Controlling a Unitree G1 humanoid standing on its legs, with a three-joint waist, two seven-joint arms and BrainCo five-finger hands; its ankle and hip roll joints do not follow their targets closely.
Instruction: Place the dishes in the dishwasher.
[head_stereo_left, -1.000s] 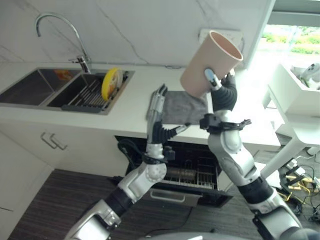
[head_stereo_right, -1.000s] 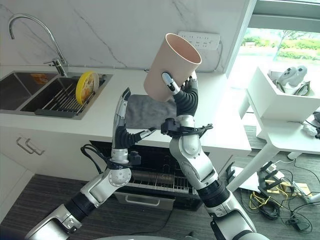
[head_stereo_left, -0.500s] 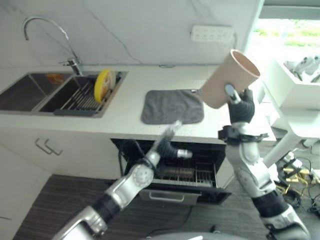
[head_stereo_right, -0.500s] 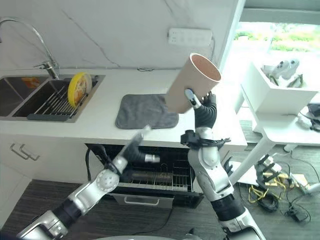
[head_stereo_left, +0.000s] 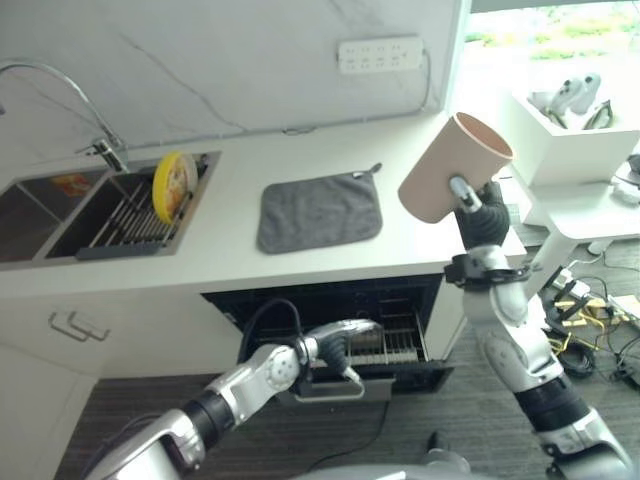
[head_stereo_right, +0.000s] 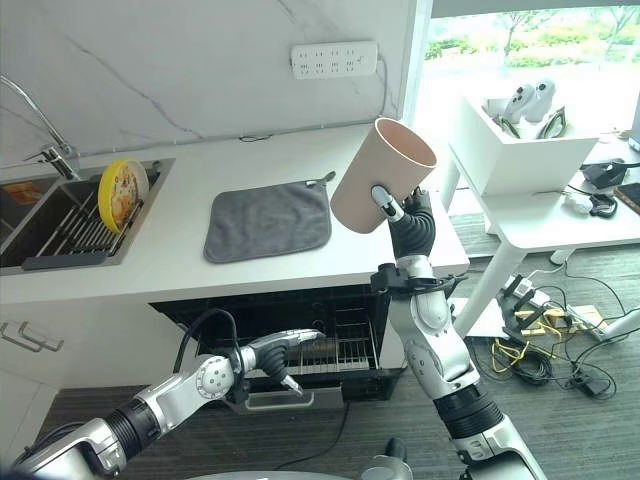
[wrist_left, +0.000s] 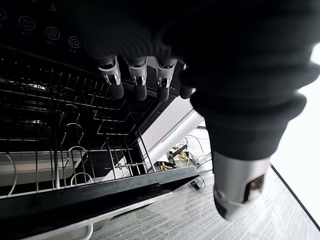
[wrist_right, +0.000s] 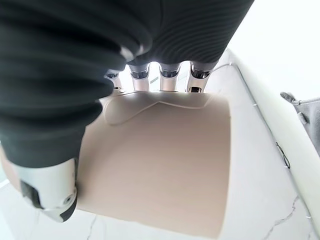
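A tall beige cup (head_stereo_left: 452, 168) is held tilted above the right end of the white counter (head_stereo_left: 230, 255), its mouth facing up and right. My right hand (head_stereo_left: 478, 215) is shut on its lower wall, and the fingers (wrist_right: 165, 75) wrap the cup (wrist_right: 165, 160). Under the counter the dishwasher stands open with its wire rack (head_stereo_left: 395, 345) pulled out. My left hand (head_stereo_left: 335, 345) is low at the rack's front edge with relaxed fingers (wrist_left: 137, 82) over the empty wires (wrist_left: 75, 150), holding nothing.
A yellow plate (head_stereo_left: 172, 180) stands on edge in the drying rack over the sink (head_stereo_left: 60, 210), by the faucet (head_stereo_left: 60, 90). A grey cloth (head_stereo_left: 320, 210) lies mid-counter. A white table (head_stereo_left: 580, 190) stands at the right with cables on the floor.
The camera has shifted. My left hand dropped from above the counter down to the dishwasher rack. The right hand moved right with the cup, still tilted.
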